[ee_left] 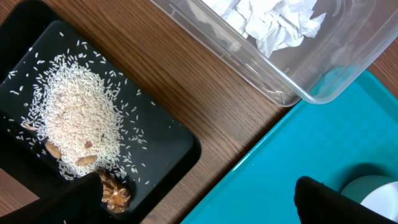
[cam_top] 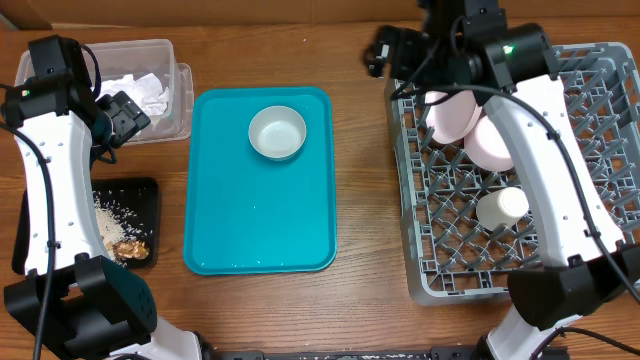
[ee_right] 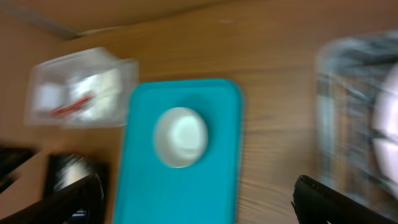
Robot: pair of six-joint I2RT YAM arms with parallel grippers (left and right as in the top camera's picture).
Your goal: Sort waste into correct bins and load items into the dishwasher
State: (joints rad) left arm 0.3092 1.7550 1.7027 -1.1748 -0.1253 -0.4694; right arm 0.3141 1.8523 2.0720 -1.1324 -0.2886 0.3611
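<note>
Left tool (ee_left: 205, 205) and right tool (ee_right: 199, 199), jaws spread wide, empty.

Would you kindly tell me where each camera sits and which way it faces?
Overhead: above the table, looking straight down; left arm, right arm show.
Left wrist: low, facing black tray and clear tub; own fingers below.
Right wrist: blurred, higher over the table; own fingers below.
Shared: white bowl on teal tray.
</note>
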